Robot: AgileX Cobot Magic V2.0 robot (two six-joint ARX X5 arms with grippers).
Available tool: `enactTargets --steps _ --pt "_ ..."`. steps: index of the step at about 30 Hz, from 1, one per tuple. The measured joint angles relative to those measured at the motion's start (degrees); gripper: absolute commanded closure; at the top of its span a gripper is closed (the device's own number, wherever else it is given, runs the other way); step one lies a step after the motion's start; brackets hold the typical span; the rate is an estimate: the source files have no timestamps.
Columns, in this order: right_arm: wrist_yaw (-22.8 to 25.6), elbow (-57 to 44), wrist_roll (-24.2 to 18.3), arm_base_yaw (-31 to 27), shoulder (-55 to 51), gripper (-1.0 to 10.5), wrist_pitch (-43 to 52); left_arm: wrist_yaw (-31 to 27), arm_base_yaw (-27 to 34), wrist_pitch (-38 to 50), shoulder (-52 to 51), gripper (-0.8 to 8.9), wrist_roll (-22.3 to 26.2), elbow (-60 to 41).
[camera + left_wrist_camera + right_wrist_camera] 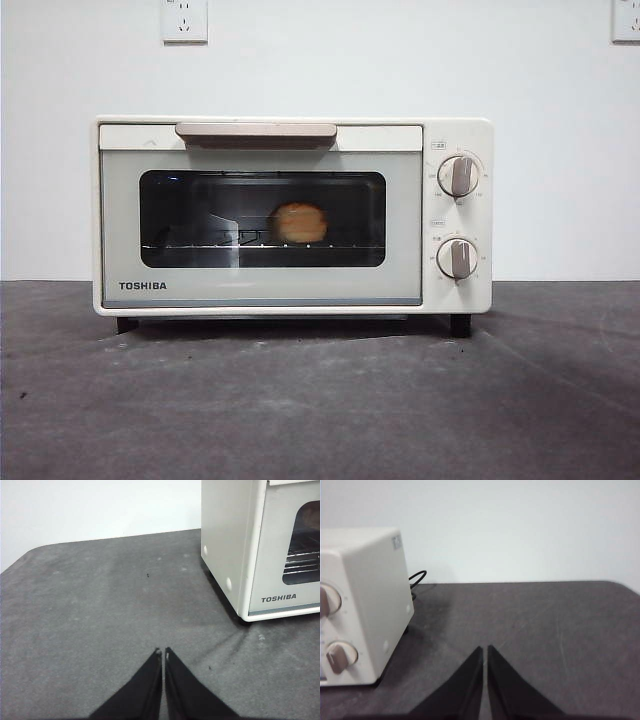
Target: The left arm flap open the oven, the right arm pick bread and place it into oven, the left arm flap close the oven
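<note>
Seemingly all steps are done: bread [299, 222] sits inside the shut oven [292, 215], both hands, left [163, 652] and right [485, 650], closed empty, so no move remains.

Grey table [320, 400], white wall [400, 60], sockets [184, 20]

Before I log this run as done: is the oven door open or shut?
Shut. The door stands upright, flush with the oven front, handle at the top; the bread shows behind the glass on the rack.
</note>
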Motion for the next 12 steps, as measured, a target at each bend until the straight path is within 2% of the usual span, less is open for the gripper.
enactTargets --steps 6,12 --pt "0.4 -2.4 3.0 0.0 0.0 9.4 -3.5 0.0 0.0 0.0 0.0 7.94 0.0 0.0" --pt "2.6 -2.4 3.5 0.0 0.0 9.4 -8.0 0.0 0.0 0.0 0.0 7.94 0.0 0.0"
